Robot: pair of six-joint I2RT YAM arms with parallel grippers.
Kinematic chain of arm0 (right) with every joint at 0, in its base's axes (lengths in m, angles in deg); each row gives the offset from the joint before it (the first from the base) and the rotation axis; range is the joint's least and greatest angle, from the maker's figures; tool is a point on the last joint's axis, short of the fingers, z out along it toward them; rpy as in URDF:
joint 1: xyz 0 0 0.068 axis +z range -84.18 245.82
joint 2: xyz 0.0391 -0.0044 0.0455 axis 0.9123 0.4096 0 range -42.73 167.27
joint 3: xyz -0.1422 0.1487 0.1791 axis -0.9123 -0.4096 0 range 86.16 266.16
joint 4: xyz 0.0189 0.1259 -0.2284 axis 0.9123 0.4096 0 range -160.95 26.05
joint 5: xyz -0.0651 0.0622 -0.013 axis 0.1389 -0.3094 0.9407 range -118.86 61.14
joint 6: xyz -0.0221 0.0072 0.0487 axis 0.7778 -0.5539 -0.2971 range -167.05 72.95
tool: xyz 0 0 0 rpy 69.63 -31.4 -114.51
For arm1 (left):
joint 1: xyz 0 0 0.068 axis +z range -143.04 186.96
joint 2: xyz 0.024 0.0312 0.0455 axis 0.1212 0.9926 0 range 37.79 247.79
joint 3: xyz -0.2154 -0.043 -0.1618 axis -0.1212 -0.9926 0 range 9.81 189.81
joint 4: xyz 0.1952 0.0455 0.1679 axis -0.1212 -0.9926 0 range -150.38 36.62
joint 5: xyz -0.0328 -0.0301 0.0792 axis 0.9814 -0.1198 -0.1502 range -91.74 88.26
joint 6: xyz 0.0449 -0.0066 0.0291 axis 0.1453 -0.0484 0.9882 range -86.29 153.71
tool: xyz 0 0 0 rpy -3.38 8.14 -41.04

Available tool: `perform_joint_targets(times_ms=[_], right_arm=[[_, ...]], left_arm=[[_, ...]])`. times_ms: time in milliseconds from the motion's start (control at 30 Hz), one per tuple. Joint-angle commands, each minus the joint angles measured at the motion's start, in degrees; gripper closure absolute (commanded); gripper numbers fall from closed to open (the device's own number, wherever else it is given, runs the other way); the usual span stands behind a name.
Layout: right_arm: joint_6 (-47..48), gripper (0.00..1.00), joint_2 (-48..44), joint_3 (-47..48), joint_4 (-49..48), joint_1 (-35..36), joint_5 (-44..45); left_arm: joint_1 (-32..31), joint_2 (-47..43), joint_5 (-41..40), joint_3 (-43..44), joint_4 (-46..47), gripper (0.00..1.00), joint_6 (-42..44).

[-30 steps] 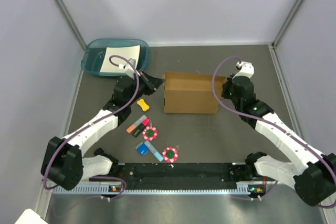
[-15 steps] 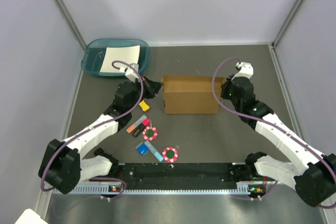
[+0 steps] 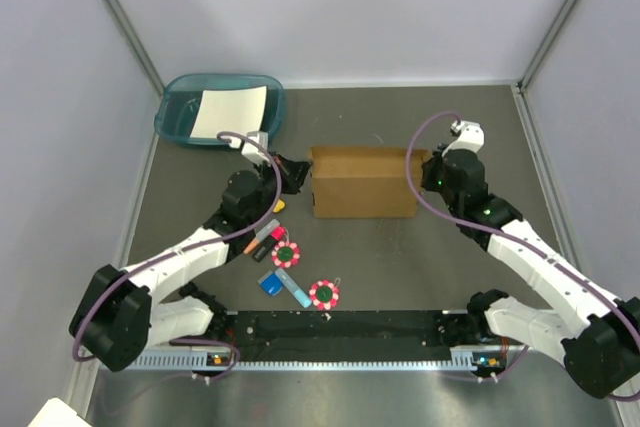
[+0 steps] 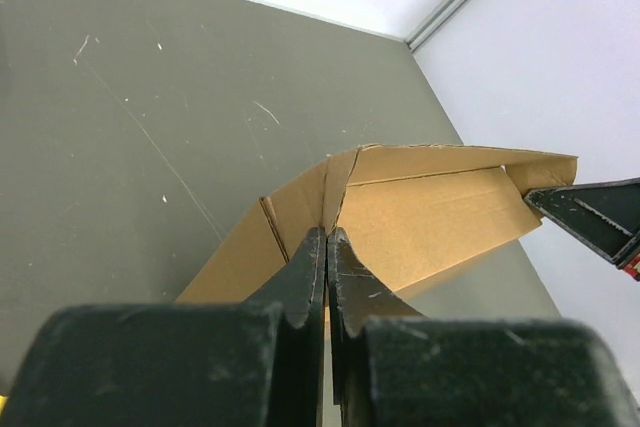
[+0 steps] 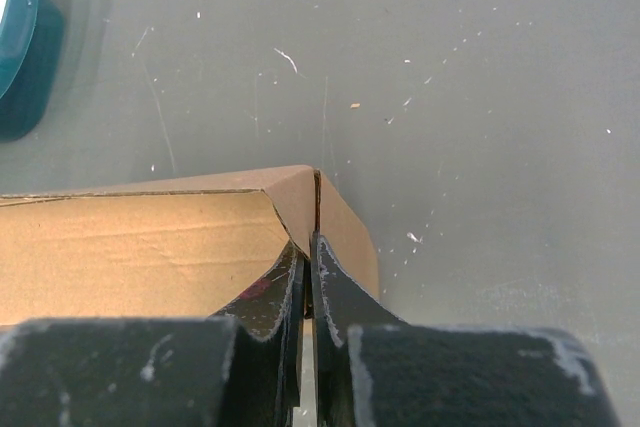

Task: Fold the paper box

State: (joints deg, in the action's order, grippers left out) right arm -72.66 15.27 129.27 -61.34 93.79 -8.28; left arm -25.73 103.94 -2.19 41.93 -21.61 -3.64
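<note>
The paper box [image 3: 363, 182], mid-counter [image 3: 450, 267], has barely moved. The left tool [image 4: 326, 242] is clamped on its 9 o'clock end and the right tool [image 5: 307, 252] seemingly pinches the 3 o'clock end, so folding is underway.

The paper box [image 3: 364, 182] is plain brown, the tray [image 3: 178, 112] teal, its sheet [image 3: 228, 109] white.

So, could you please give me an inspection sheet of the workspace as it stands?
Surface: dark grey table, scuffed, with specks.
Job's things: paper box held up above mid-table, partly folded.
Clutter: teal tray holding white sheet, far left; markers, two round discs and blue item in front of the box's left end.
Grippers: left gripper and right gripper each shut on opposite box ends.
Cables: purple cable loops over each wrist.
Surroundings: pale walls, metal frame posts.
</note>
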Motion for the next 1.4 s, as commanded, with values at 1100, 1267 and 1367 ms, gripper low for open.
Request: perform_joint_targets(times_ms=[1100, 1267, 1367], right_arm=[[-1.29, 1.0, -1.66, -3.48, 13.07, 0.51, -2.21], [-1.2, 0.98, -2.27, -1.98, 14.12, 0.42, -2.3], [-1.03, 0.99, -2.1, -1.8, 14.13, 0.51, -2.47]], left_arm=[[-8.18, 8.82, -10.71, -18.76, 16.39, 1.0, 12.65], [-8.18, 7.24, -13.17, -19.9, 15.52, 1.0, 13.0], [-8.18, 4.7, -13.96, -19.11, 11.92, 1.0, 13.61]])
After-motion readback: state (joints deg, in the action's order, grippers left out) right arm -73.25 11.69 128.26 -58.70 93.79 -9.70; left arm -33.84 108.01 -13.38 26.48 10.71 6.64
